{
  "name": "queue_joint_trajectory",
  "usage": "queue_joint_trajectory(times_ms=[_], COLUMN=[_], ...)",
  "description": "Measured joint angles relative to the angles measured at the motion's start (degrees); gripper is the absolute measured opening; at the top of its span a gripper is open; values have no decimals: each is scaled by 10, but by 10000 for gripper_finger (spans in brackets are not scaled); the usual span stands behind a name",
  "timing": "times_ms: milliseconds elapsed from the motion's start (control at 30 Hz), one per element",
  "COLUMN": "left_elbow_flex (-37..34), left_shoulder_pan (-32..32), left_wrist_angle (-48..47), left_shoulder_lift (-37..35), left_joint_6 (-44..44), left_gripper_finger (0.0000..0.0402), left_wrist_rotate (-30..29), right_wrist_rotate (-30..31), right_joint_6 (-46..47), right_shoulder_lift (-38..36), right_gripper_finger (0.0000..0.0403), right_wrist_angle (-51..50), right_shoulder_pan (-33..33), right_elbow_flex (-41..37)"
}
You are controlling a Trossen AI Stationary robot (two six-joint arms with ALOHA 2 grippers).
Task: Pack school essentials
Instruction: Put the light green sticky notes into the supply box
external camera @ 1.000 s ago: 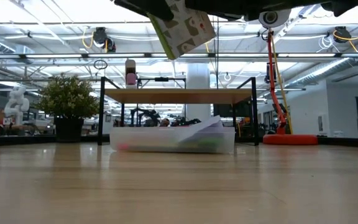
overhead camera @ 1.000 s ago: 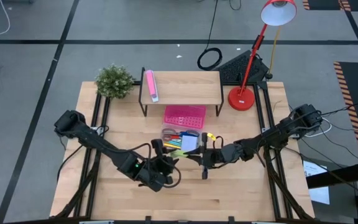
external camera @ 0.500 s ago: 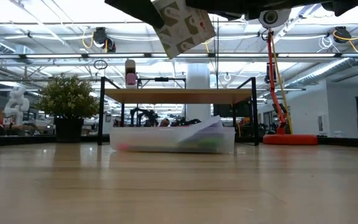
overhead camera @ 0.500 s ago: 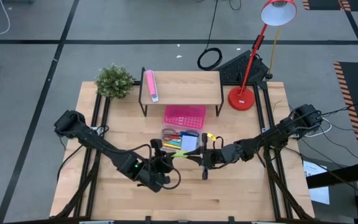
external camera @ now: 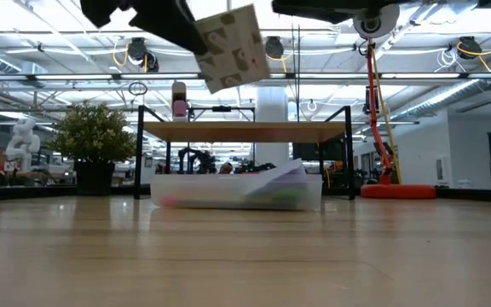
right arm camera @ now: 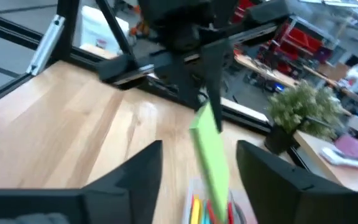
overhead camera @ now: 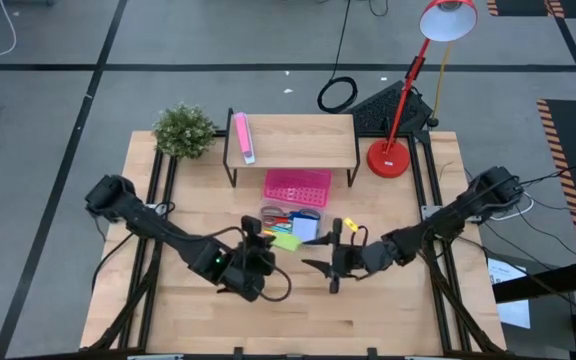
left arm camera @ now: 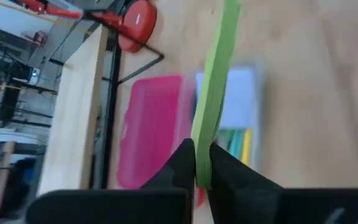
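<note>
The left gripper (overhead camera: 259, 252) is pinched on the lime-green note pad (left arm camera: 215, 93), held aloft just short of the clear tray (external camera: 237, 191); next it needs lowering in, while the right gripper (overhead camera: 320, 266) waits spread open alongside.

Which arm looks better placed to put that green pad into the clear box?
The left. Its hand is already shut on the lime-green note pad, held in the air near the clear box. The right hand is open and holds nothing.
</note>
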Motion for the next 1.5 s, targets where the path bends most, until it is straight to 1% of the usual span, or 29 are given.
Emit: queue_joint_trajectory(times_ms=[100, 167, 267, 400, 467, 533, 633, 733, 833, 933, 1100, 1200, 1333, 1500], left_elbow_flex=[0, 0, 0, 0, -6, -28, -65, -97, -123, -164, -211, -232, -244, -251], left_shoulder_pan=[14, 26, 45, 66, 74, 77, 79, 79, 80, 84, 87, 87, 89, 98], left_wrist_angle=[-42, -66, -96, -113, -97, -76, -4, 42, 89, 136, 226, 249, 251, 248], left_shoulder_lift=[-13, -21, -31, -28, -21, -17, -17, -17, -18, -17, -17, -17, -17, -17], left_joint_6=[19, 34, 61, 70, 68, 70, 73, 82, 82, 87, 126, 148, 152, 128], left_gripper_finger=[11, 11, 19, 17, 10, 10, 18, 21, 13, 10, 22, 17, 12, 42], left_wrist_rotate=[-1, -4, -31, -33, -34, -33, -33, -33, -32, -32, -36, -36, -28, 6], right_wrist_rotate=[49, 66, 69, 68, 69, 68, 68, 69, 68, 68, 68, 68, 68, 68], right_joint_6=[27, 52, 108, 173, 192, 207, 220, 226, 223, 222, 221, 220, 218, 215], right_shoulder_lift=[-23, -44, -79, -125, -146, -165, -188, -198, -199, -199, -199, -199, -199, -199], right_gripper_finger=[219, 226, 226, 215, 209, 204, 199, 195, 194, 194, 194, 194, 194, 194], right_wrist_angle=[-67, -113, -192, -276, -310, -337, -369, -388, -393, -394, -394, -394, -394, -392], right_shoulder_pan=[23, 35, 53, 67, 69, 70, 70, 70, 70, 70, 69, 69, 69, 64], right_elbow_flex=[0, -1, -1, -1, -1, -1, -1, -1, -1, -1, -1, -1, -1, -1])
